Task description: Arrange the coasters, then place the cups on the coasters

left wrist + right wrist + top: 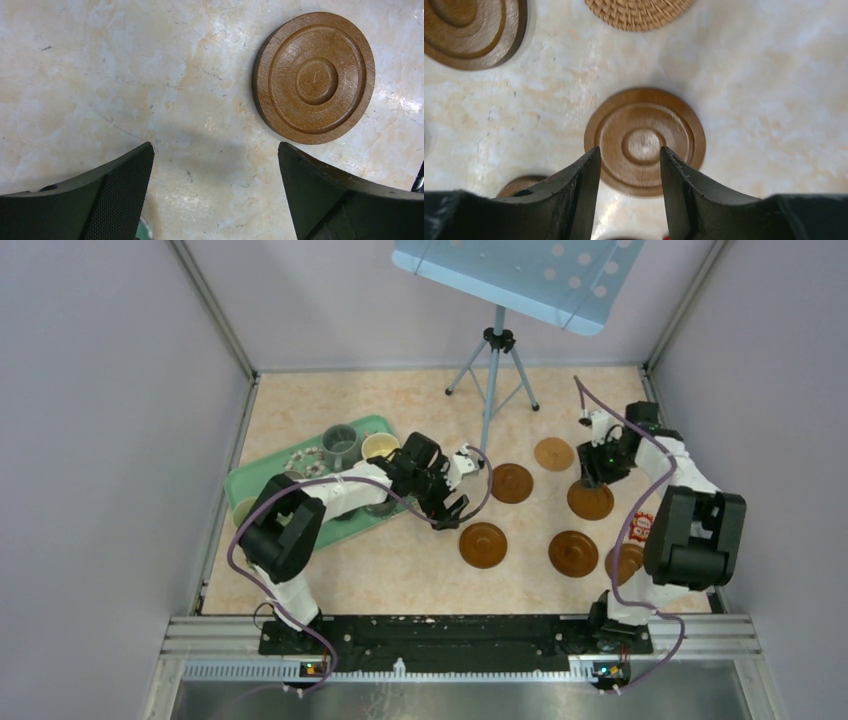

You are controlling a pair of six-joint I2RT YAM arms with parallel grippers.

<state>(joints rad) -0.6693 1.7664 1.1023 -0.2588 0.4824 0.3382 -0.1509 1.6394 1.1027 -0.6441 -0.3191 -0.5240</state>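
Several round brown coasters lie on the table's right half: one (512, 482), one (483, 544), one (573, 553), one (590, 500), and a paler woven one (553, 453). Another (625, 562) is half hidden by the right arm. My right gripper (592, 477) (630, 149) hovers open just above a flat-lying coaster (645, 141), holding nothing. My left gripper (455, 505) (215, 147) is wide open over bare table, a coaster (314, 77) ahead to its right. The cups, such as a ribbed grey one (340, 443) and a cream one (380, 447), stand on the green tray (262, 478).
A tripod (492, 380) carrying a tilted blue perforated board (520, 275) stands at the back centre. A small red packet (640, 525) lies beside the right arm. Grey walls close in the table on the left, back and right.
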